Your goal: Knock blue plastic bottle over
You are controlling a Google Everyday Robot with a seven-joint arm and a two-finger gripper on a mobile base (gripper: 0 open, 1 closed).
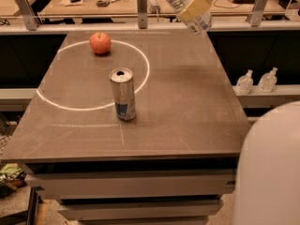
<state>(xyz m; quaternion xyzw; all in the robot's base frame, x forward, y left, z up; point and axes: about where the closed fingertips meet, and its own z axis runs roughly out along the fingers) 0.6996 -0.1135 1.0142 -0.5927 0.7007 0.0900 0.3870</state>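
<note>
- My gripper (195,5), at the top of the frame right of centre, has its jaws clamped on the blue plastic bottle (200,23), which is tilted above the table (187,102).
- If I release here, I think the bottle could bounce off the far edge.

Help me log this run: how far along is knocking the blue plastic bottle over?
Done: the gripper is clamped on the blue plastic bottle. In hand: it holds the bottle tilted in the air above the far right edge of the table. Left: laying it on its side on the table. The can stands upright.
</note>
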